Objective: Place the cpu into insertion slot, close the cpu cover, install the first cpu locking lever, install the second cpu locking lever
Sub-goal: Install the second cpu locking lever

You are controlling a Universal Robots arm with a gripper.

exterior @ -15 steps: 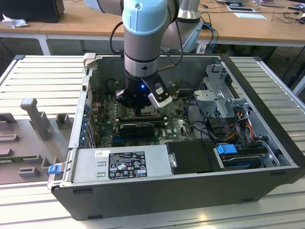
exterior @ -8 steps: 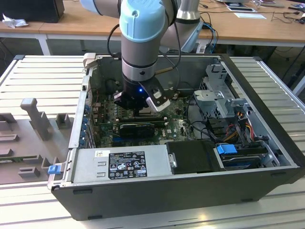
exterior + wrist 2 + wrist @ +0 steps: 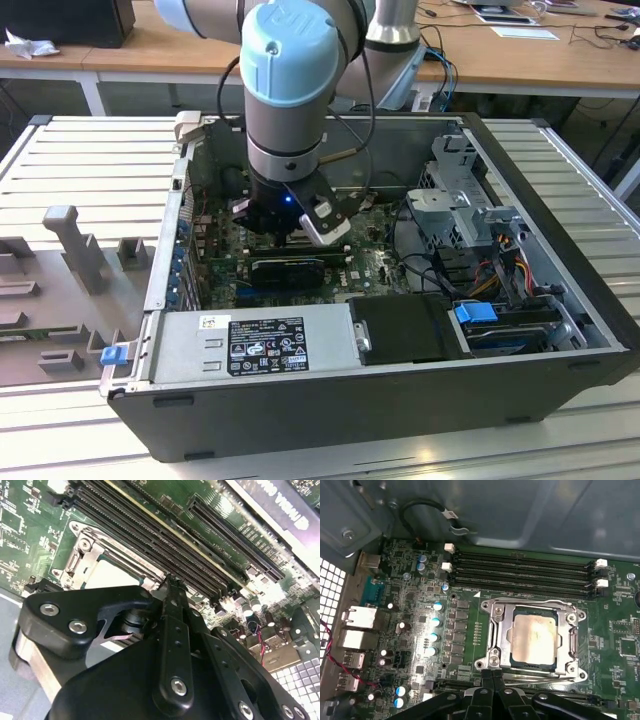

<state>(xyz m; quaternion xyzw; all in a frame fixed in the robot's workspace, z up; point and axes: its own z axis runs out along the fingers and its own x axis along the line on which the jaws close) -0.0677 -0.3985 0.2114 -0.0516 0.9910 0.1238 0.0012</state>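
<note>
Cpu (image 3: 535, 641) seated in insertion slot (image 3: 516, 611), cpu cover (image 3: 501, 630) down around it. End effector (image 3: 492, 672) pinched shut, empty, tips at cover's edge. Chip likely light, rigid, fragile; handle by edges only.

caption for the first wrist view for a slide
The cpu sits in its socket under the closed cpu cover, with the gripper fingertips together beside the cover's edge.
</note>
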